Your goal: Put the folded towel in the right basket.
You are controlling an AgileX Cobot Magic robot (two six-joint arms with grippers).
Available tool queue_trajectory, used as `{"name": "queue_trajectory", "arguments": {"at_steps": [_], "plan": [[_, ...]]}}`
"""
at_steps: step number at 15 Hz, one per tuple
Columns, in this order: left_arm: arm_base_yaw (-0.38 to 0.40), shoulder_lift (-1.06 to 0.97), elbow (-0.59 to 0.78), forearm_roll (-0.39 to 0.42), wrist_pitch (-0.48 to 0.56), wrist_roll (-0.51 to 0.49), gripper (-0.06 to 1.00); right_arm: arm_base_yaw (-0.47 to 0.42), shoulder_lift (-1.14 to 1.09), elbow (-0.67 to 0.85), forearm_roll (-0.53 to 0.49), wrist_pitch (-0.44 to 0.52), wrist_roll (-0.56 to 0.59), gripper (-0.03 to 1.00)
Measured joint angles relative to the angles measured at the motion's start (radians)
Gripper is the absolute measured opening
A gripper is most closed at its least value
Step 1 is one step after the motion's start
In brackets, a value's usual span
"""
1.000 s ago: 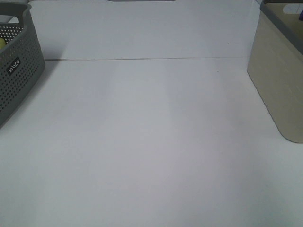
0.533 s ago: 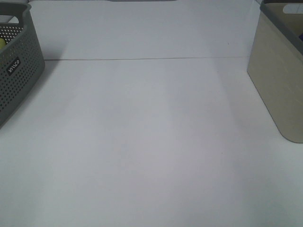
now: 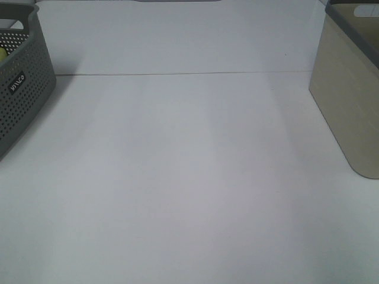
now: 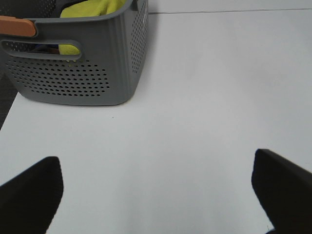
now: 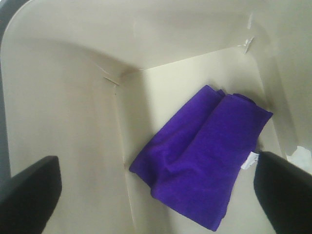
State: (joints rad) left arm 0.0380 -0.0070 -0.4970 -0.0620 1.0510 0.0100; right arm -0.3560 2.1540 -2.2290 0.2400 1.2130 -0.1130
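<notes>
Purple folded towel (image 5: 204,156) on plain beige basket (image 5: 63,97) beneath black-fingered right gripper (image 5: 156,195); grey dot-perforated basket (image 4: 83,78) with yellow cloth (image 4: 92,7) ahead of left gripper (image 4: 156,195).

The folded towel (image 5: 202,156) is soft purple cloth with a fuzzy, matt nap. The right basket (image 5: 58,97) around it looks like smooth beige plastic with a faint sheen. The grey basket (image 4: 97,73) is matt plastic, its walls perforated with small holes, and it holds fluffy yellow cloth (image 4: 90,7). The table (image 3: 189,177) is smooth, matt white.
</notes>
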Motion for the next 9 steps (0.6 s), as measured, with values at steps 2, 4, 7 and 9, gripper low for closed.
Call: {"name": "queue_trajectory", "arguments": {"at_steps": [2, 4, 7, 9], "plan": [[0.0, 0.0, 0.0, 0.0, 0.0, 0.0, 0.99, 0.016, -0.043, 0.0, 0.009, 0.001, 0.003, 0.98], [0.0, 0.0, 0.0, 0.0, 0.0, 0.0, 0.99, 0.091, -0.12, 0.0, 0.0, 0.001, 0.004, 0.98], [0.0, 0.0, 0.0, 0.0, 0.0, 0.0, 0.99, 0.232, -0.216, 0.0, -0.045, 0.001, 0.012, 0.98], [0.0, 0.0, 0.0, 0.0, 0.0, 0.0, 0.99, 0.345, -0.324, 0.021, -0.106, 0.001, 0.051, 0.99]]}}
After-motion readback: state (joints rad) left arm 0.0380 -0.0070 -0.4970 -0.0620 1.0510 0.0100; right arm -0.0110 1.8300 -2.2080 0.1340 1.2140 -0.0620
